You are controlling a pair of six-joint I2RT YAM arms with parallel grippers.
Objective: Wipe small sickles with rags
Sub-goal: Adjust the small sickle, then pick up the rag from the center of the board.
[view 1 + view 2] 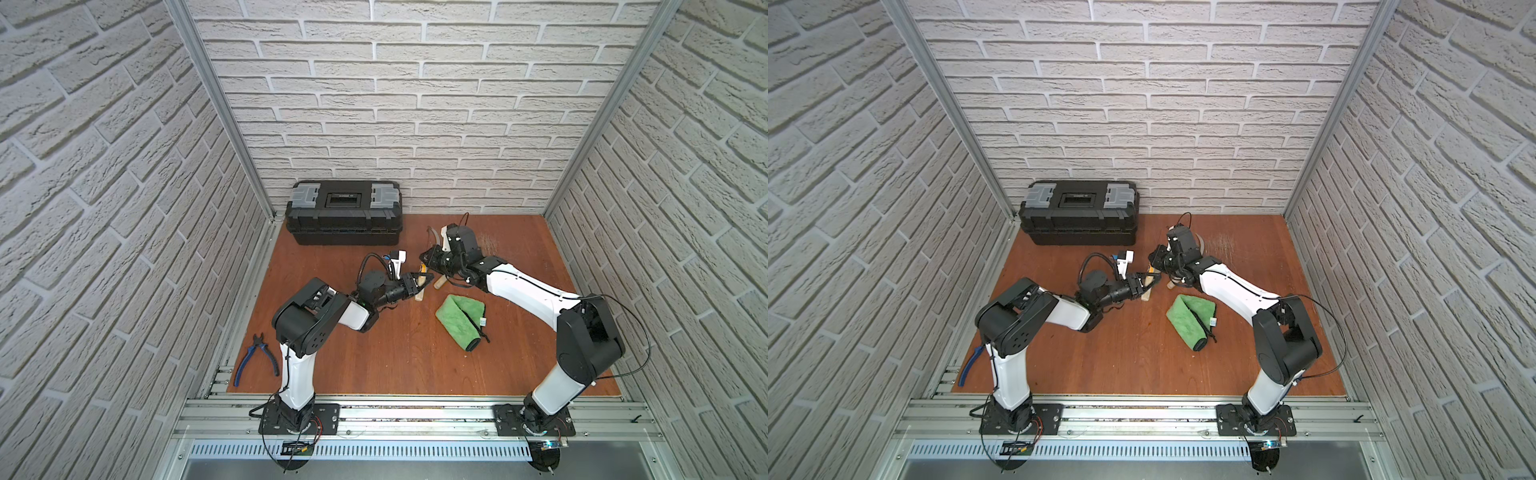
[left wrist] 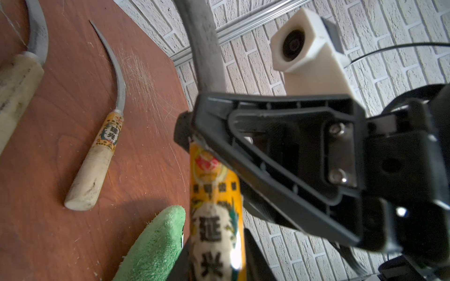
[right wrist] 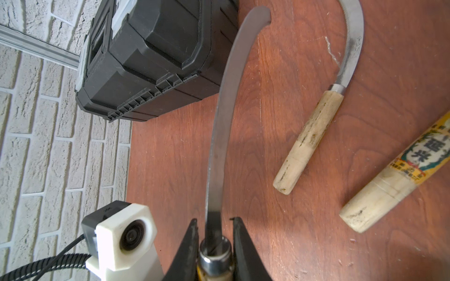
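My 2 hands meet at mid-bench on 1 tool. My left hand [image 1: 419,283] is closed round the labelled wooden handle of the held sickle [image 2: 214,194]. My right hand [image 3: 214,222] is clamped on the same tool at the metal collar where the blade starts. The grey blade curves on past it toward the toolbox [image 1: 343,218], so the long axis runs from left hand through right hand to the back wall.

The rag [image 1: 457,322] lies untouched on the bench [image 1: 374,353], near both hands on the side toward my bases and beside my right forearm. Its longer fold slants toward my right base. I judge that 1 hand must let go to fetch it, and the left looks slightly nearer.

The plain sickle [image 3: 309,138] and the labelled sickle [image 2: 95,165] lie on the bench around my right wrist. 1 handle end sits between the hands and the rag, so a low reach could knock it. The pliers [image 1: 255,359] lie well apart.
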